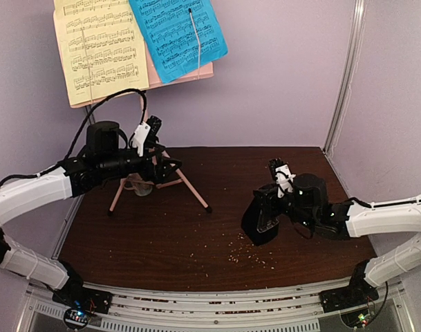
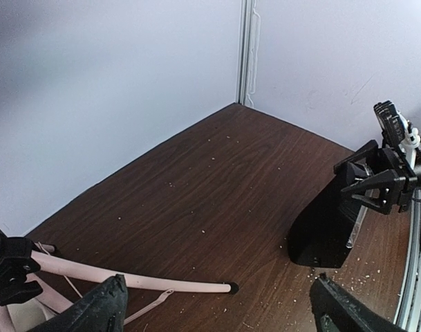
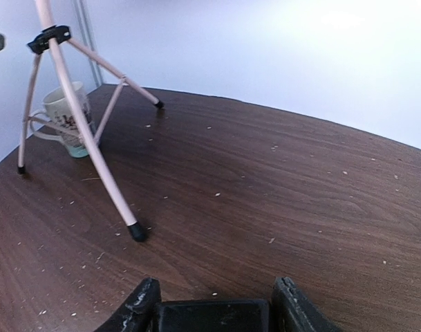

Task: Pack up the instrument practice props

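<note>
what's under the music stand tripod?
A beige mug with dark print stands on the table between the pink tripod legs. From the top camera the left arm partly covers it; its contents cannot be seen.

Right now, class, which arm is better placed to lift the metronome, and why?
Right: the right gripper clasps the metronome by its sides; the open left gripper hangs by the music stand.

Pink stand (image 1: pixel 193 73) upright holds yellow page (image 1: pixel 99 48) and blue page (image 1: pixel 175 34); black metronome (image 1: pixel 260 220) stands apart.
</note>
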